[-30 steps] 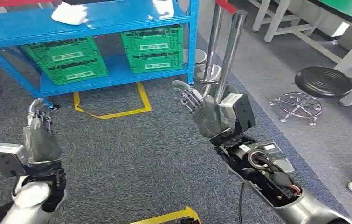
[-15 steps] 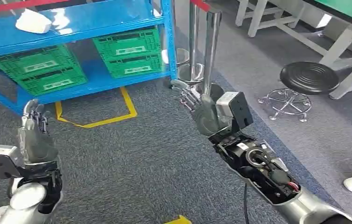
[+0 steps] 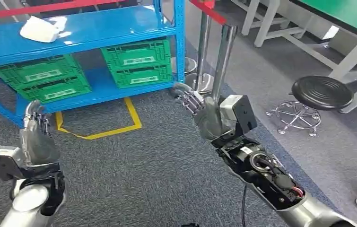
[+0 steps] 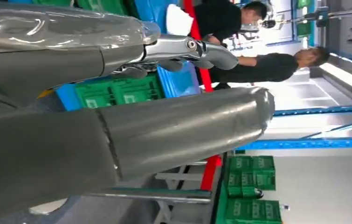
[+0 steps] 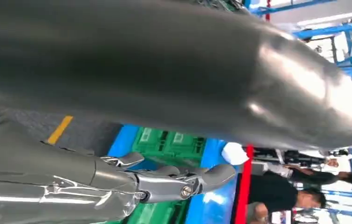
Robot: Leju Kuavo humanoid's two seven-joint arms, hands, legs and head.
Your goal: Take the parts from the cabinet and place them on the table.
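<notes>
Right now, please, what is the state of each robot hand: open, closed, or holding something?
Left robot hand: open, fingers apart and pointing up, holding nothing.
Right robot hand: open, fingers stretched toward the blue cabinet, holding nothing.

A workshop or factory floor: blue steel shelving [image 3: 86,28] holding green plastic crates [image 3: 141,60], yellow tape marks [image 3: 101,127] on grey carpet, a workbench stool [image 3: 322,93] far right.

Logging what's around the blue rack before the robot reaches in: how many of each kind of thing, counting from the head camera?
Green crates: 4, two stacks of two
White bundles on the upper shelf: 1
Black stools: 1
Steel barrier posts: 2
Total: 8
</notes>
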